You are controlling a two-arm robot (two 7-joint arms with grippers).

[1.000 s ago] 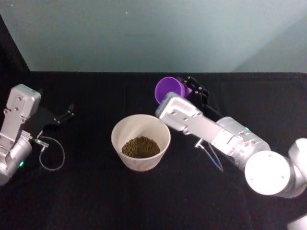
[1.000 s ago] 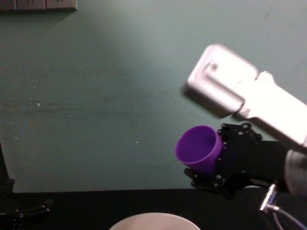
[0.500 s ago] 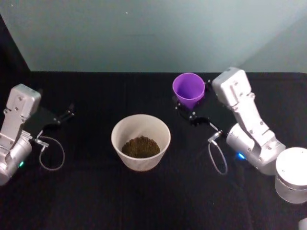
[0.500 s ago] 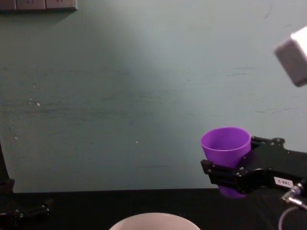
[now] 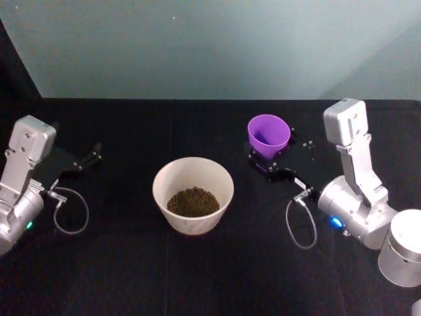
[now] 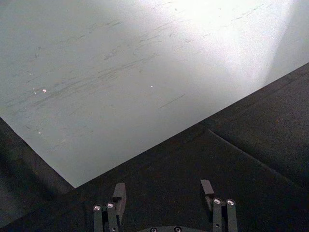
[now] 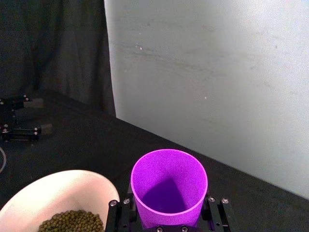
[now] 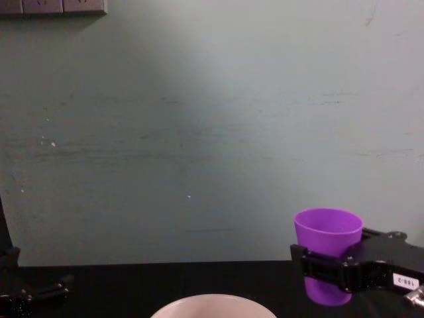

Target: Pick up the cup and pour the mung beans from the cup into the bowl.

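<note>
Head view: bowl (image 5: 193,195) sits near the middle of the black table (image 5: 197,276), wide pale rim, a heap of mung beans (image 5: 193,201) in its bottom; cup (image 5: 268,135) stands upright at about 2 o'clock from the bowl, well clear of its rim, mouth up; right gripper (image 5: 271,160) is clamped on the cup's lower half, black fingers on either side of it; the right arm runs off toward 4 o'clock, with a thin cable (image 5: 299,220) looping beside it. Right wrist view: cup (image 7: 169,187) seated between the two finger bars, interior purple and bare as far as can be seen; bowl (image 7: 29,205) rim and beans (image 7: 72,221) close beside it; right gripper (image 7: 168,220) grasping the cup. Chest view: cup (image 8: 327,235) upright, black fingers wrapped round its lower part, right gripper (image 8: 331,271) holding it just above table level; bowl (image 8: 209,306) rim at the lower edge, at about 8 o'clock from the cup. Left gripper (image 5: 89,158) parked at 9 o'clock from the bowl, well apart from it, over the table; left wrist view shows its fingers spread with nothing between them, left gripper (image 6: 164,191) released; pale wall (image 5: 210,46) behind the table.
</note>
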